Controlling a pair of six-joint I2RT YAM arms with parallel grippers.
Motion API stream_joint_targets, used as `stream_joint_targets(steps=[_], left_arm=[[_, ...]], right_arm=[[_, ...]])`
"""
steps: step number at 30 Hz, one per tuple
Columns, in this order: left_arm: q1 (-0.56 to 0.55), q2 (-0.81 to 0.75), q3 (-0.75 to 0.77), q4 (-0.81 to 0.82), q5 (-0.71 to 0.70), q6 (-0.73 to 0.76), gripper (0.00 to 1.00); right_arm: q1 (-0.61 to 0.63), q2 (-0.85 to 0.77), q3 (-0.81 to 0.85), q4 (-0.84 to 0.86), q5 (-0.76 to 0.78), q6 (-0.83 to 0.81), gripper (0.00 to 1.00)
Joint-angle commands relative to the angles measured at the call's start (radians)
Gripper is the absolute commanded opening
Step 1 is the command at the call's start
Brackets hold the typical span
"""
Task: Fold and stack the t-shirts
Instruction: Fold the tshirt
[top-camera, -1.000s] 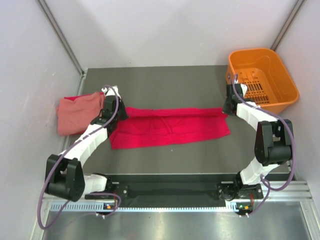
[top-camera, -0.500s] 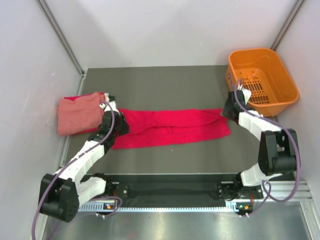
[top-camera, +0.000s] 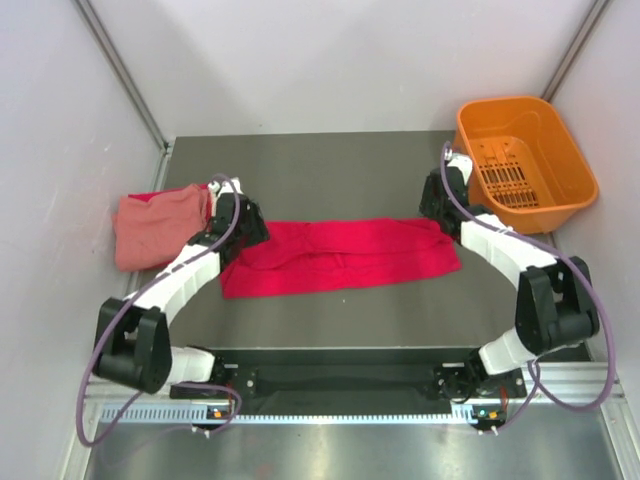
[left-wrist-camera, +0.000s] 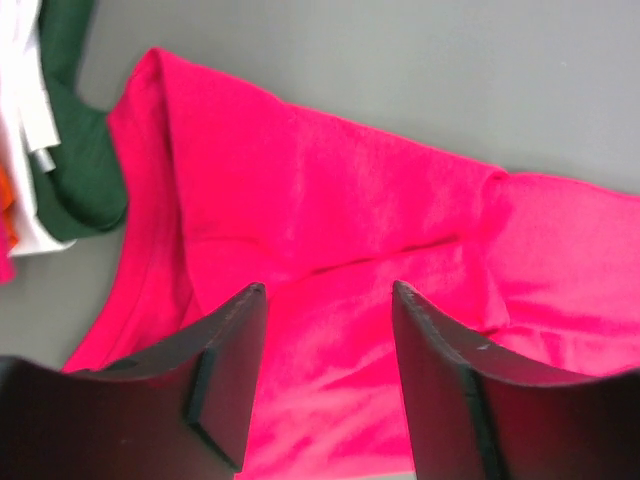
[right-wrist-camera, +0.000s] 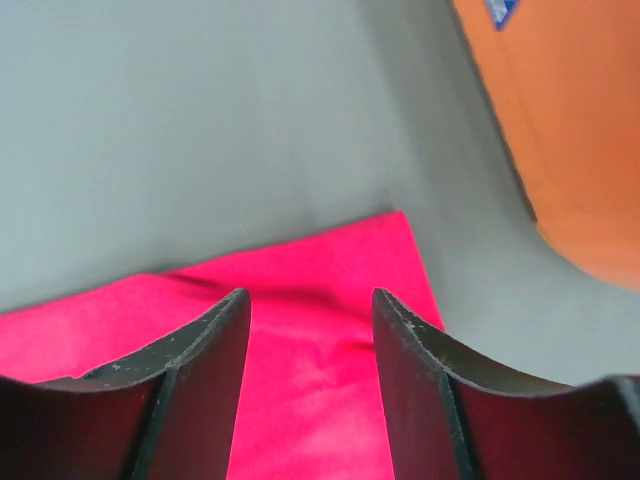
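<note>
On the grey desk (top-camera: 330, 170), spread flat and long from left to right: the red shirt (top-camera: 340, 255), lying much as it did half a second ago. Past its right end and farther back: the orange basket (top-camera: 540, 130), with a blue sticker (right-wrist-camera: 497, 9) on its wall, cut off and unreadable. Just past its left end: the pink shirt (top-camera: 150, 225), folded. Beside that same end, seen from the left wrist: a green shirt (left-wrist-camera: 75, 150) and a pale shirt (left-wrist-camera: 22, 90), bunched together. Shifted since then toward the red shirt's far edge: left hand (left-wrist-camera: 325, 300) above the far-left corner, right hand (right-wrist-camera: 308, 300) above the far-right corner. Both about half open, holding nothing.
</note>
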Motion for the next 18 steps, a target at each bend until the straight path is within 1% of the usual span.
stream_joint_targets(steps=[1, 4, 7, 9, 12, 13, 15, 18], left_arm=[[0.006, 0.095, 0.085, 0.011, -0.026, -0.011, 0.59], [0.022, 0.181, 0.13, 0.006, -0.006, -0.022, 0.61], [0.054, 0.261, 0.168, 0.014, 0.057, -0.037, 0.6], [0.066, 0.293, 0.194, -0.016, 0.066, -0.039, 0.6], [0.071, 0.364, 0.259, -0.061, 0.06, -0.028, 0.6], [0.071, 0.401, 0.294, -0.11, 0.037, -0.034, 0.6], [0.074, 0.45, 0.332, -0.147, 0.025, -0.034, 0.6], [0.078, 0.502, 0.36, -0.155, 0.025, -0.033, 0.6]], right_arm=[[0.007, 0.085, 0.078, -0.03, -0.008, -0.03, 0.52], [0.006, 0.157, 0.104, -0.041, -0.011, -0.028, 0.5], [0.001, 0.229, 0.136, -0.073, -0.011, -0.019, 0.5], [-0.006, 0.283, 0.169, -0.107, -0.012, -0.007, 0.49], [-0.028, 0.323, 0.184, -0.112, -0.048, 0.006, 0.47], [-0.031, 0.329, 0.184, -0.112, -0.054, 0.009, 0.47], [-0.046, 0.34, 0.178, -0.105, -0.064, 0.015, 0.47], [-0.061, 0.357, 0.173, -0.098, -0.089, 0.019, 0.47]])
